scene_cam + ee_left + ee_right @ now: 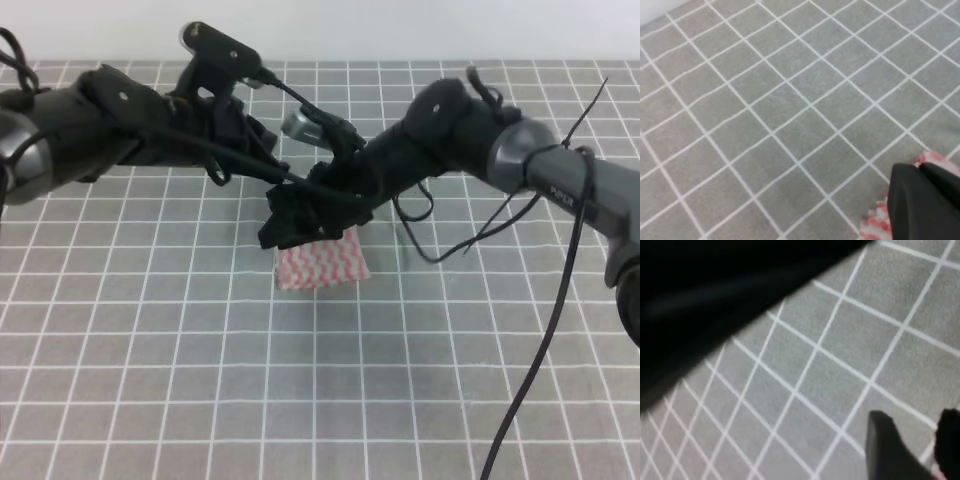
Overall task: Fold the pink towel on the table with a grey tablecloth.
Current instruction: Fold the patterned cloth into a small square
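The pink towel (322, 265) lies as a small folded patch with red-white zigzag stripes in the middle of the table with a grey tablecloth (150, 350). Both arms meet over its far edge. My left gripper (285, 225) comes in from the left. In the left wrist view its fingers (920, 205) are pressed together, with towel (874, 225) showing beside them. My right gripper (335, 215) reaches in from the right. The right wrist view shows its fingers (887, 447) apart, with gridded cloth between them.
Loose black cables (560, 300) hang from the right arm over the right side of the table. A dark blurred mass (715, 300) fills the upper left of the right wrist view. Nothing else lies on the cloth.
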### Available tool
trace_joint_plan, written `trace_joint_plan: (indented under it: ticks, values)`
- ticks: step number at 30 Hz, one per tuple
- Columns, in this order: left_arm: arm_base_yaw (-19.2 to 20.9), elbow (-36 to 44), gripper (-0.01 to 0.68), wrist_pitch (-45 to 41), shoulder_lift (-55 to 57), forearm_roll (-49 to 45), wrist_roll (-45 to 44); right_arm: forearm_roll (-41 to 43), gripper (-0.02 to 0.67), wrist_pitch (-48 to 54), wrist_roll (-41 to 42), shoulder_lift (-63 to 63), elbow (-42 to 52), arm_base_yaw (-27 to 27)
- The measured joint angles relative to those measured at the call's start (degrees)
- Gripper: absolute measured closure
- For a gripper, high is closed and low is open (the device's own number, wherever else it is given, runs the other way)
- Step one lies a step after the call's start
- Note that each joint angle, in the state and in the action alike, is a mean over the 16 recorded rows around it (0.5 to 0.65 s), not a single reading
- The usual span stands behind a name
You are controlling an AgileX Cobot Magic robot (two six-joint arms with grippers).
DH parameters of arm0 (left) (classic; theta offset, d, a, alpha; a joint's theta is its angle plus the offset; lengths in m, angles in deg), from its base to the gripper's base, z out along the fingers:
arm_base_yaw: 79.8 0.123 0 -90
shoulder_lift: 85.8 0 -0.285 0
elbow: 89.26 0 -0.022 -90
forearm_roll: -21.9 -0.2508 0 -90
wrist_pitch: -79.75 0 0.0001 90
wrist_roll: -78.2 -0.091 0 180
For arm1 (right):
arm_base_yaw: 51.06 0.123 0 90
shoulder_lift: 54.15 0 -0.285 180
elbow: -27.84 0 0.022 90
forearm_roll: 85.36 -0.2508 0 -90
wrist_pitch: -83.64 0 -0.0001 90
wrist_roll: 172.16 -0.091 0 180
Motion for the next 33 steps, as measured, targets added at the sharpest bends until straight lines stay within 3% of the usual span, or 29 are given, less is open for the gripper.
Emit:
trace_joint_plan:
  ticks: [12, 23, 33]
  values:
    - [2.9, 0.0, 0.675, -4.1, 0.0, 1.5, 1.7, 16.6, 0.660, 3.1, -6.1, -0.2, -3.0, -1.2]
    - [2.2, 0.0, 0.675, -11.7, 0.3, 3.0, 0.4, 19.5, 0.664, 3.8, -6.8, 1.1, -5.0, -1.8]
    - [-2.0, 0.0, 0.675, -17.3, 4.3, 3.3, -2.9, 21.5, 0.665, 9.2, -6.7, 3.4, -7.3, -3.0]
